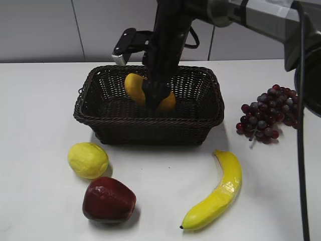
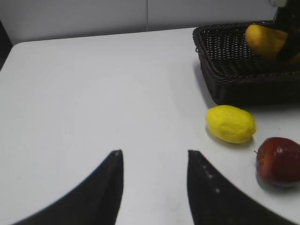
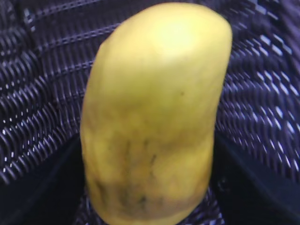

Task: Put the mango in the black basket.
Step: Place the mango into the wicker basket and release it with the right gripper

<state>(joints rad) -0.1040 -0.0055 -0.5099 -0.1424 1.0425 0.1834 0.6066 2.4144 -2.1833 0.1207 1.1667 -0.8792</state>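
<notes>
A white desk (image 1: 40,150) runs back to a pale panelled wall. In the exterior view we see our right arm reaching down into the black basket (image 1: 148,125), its fingers (image 1: 156,96) closed around the middle of the mango (image 1: 134,86), which sits low inside the basket; whether it touches the basket floor we cannot tell. Nearer the camera than those fingers lie a lemon (image 1: 88,159) and a red apple (image 1: 108,200) to the left and a banana (image 1: 216,195) to the right; purple grapes (image 1: 268,115) rest right of the basket.

In the left wrist view our left fingers (image 2: 153,185) stand apart over bare desk, holding nothing. Ahead and right of them are the lemon (image 2: 231,123), the apple (image 2: 278,161) and, farther off, the basket (image 2: 225,70) with the mango (image 2: 265,40) inside.

In the right wrist view the mango (image 3: 154,112) fills the frame between our dark fingers (image 3: 40,187), woven wicker (image 3: 42,70) behind it.
</notes>
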